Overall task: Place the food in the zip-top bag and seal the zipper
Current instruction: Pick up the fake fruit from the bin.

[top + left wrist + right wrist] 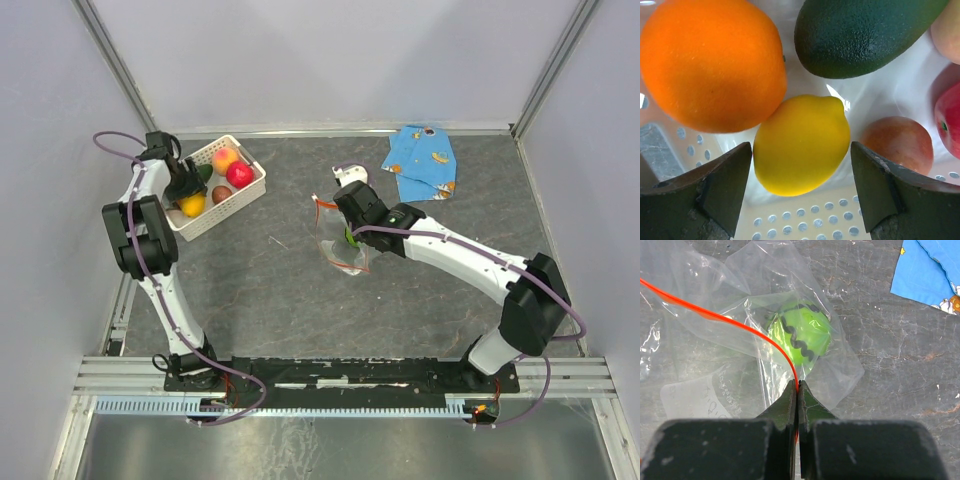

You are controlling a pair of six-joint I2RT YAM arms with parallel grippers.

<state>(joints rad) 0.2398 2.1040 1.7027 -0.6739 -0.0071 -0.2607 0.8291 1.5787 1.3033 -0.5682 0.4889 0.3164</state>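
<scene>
My left gripper (801, 172) is open inside the white basket (232, 198), one finger on each side of the yellow fruit (801, 143). Around it lie the orange fruit (710, 60), the dark green fruit (860, 35), the peach-pink fruit (897, 144) and the red fruit (950, 122). My right gripper (798, 386) is shut on the red-orange zipper (715, 316) of the clear zip-top bag (705, 365), which rests mid-table (338, 240). The bright green striped fruit (801, 335) sits inside the bag.
A blue patterned cloth (422, 160) lies at the back right, also in the right wrist view (930, 270). Grey walls close in the table on three sides.
</scene>
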